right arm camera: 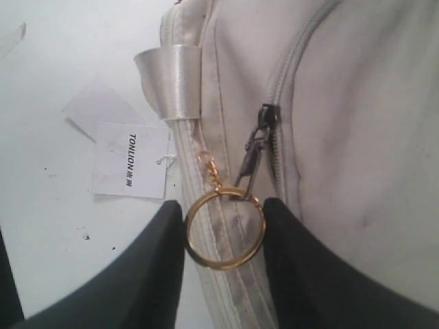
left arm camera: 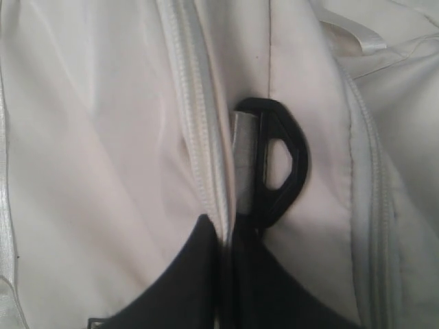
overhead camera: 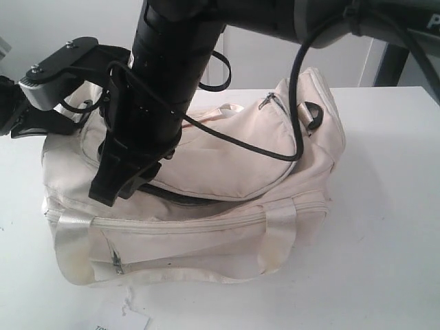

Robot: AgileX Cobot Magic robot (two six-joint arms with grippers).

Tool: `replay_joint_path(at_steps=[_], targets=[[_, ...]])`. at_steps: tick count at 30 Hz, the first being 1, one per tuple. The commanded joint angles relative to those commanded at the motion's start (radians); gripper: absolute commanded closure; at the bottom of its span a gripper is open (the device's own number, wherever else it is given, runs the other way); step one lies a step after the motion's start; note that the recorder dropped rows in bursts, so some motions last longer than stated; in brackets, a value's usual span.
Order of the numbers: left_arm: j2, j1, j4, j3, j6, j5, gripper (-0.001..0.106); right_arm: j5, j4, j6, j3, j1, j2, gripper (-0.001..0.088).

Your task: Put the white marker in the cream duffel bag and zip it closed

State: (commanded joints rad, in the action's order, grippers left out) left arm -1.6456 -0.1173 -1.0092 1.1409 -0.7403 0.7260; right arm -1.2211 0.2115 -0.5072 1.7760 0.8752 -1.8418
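The cream duffel bag (overhead camera: 227, 158) lies on the white counter (overhead camera: 385, 227). In the exterior view we see its front pocket facing the camera and a dark gap under its curved top flap. The white marker is out of our sight. The right arm (overhead camera: 165, 75) reaches down over the bag's left half and hides that part of the flap. A black cable (overhead camera: 240, 141) sags across the cream fabric. The right fingers (right arm camera: 151, 274) stand apart, clamped on a gold key ring (right arm camera: 223, 264) that spans the gap between them. The ring threads through a dark zip pull. The left fingers (left arm camera: 178, 281) are pressed together on a black clip (left arm camera: 299, 164) beside a zip. On the counter, near a satin strap (right arm camera: 171, 79), lies a paper tag (right arm camera: 130, 161) reading "TONLION".
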Motion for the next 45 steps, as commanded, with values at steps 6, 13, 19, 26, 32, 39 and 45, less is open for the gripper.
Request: replay_joint_path(at_steps=[6, 13, 19, 26, 32, 39, 45], targets=[[0.004, 0.0, 0.003, 0.0, -0.025, -0.02, 0.09, 0.0, 0.02, 0.0, 0.0, 0.0, 0.0, 0.0868], [0.045, 0.0, 0.121, 0.002, -0.027, -0.071, 0.053, 0.034, 0.024, 0.017, 0.0, 0.0, 0.0, 0.0868], [0.157, 0.0, 0.257, 0.002, -0.027, -0.155, 0.053, 0.041, 0.024, 0.018, 0.0, 0.0, 0.0, 0.0868], [0.292, 0.0, 0.268, 0.002, -0.093, -0.018, 0.053, 0.041, 0.024, 0.02, 0.0, 0.0, 0.0, 0.0868], [0.355, 0.0, 0.222, -0.008, -0.002, 0.03, 0.054, 0.046, 0.024, 0.022, 0.0, 0.0, 0.0, 0.0868], [0.457, 0.01, 0.198, -0.069, -0.004, 0.127, 0.054, 0.048, 0.02, 0.022, 0.0, 0.0, 0.0, 0.0868], [0.516, 0.13, 0.25, -0.157, -0.065, 0.053, 0.054, 0.03, 0.02, 0.022, 0.0, 0.0, 0.0, 0.0868]])
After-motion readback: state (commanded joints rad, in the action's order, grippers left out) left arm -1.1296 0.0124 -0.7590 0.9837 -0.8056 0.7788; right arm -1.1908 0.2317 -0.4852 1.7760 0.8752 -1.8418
